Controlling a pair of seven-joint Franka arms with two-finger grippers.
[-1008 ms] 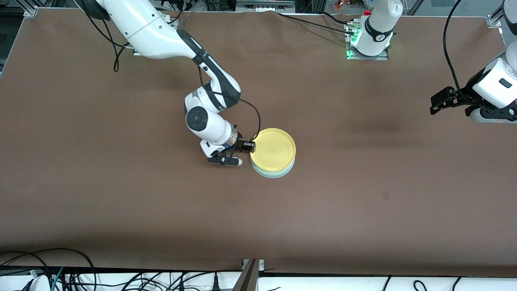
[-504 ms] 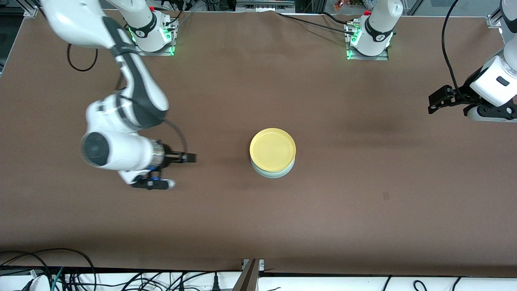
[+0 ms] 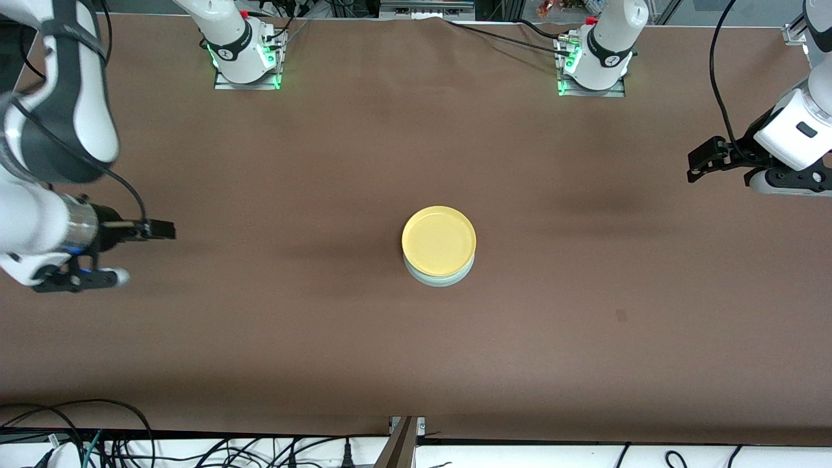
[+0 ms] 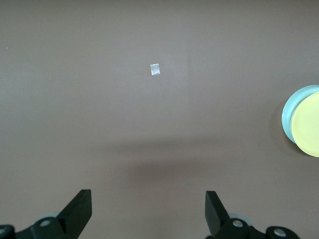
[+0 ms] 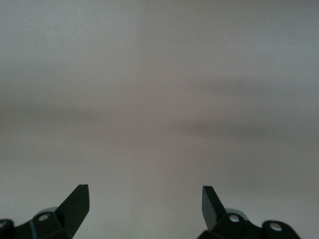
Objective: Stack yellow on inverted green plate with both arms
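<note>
The yellow plate [image 3: 439, 240] lies rim up on the pale green plate [image 3: 437, 280] at the middle of the table; only the green plate's edge shows under it. Both plates also show at the edge of the left wrist view, yellow [image 4: 309, 132] on green [image 4: 288, 115]. My right gripper [image 3: 162, 229] is open and empty over the right arm's end of the table, well clear of the stack; its view [image 5: 144, 201] holds only bare table. My left gripper [image 3: 699, 162] is open and empty [image 4: 148, 204] over the left arm's end, and that arm waits.
The brown table cloth [image 3: 585, 364] covers the whole table. A small tape mark [image 3: 621, 315] lies nearer the front camera than the stack, toward the left arm's end; it also shows in the left wrist view [image 4: 155, 69]. Cables run along the front edge [image 3: 195, 448].
My right gripper has let go of the yellow plate's rim and drawn away from the stack to the right arm's end of the table. The plates and left arm have stayed put.
</note>
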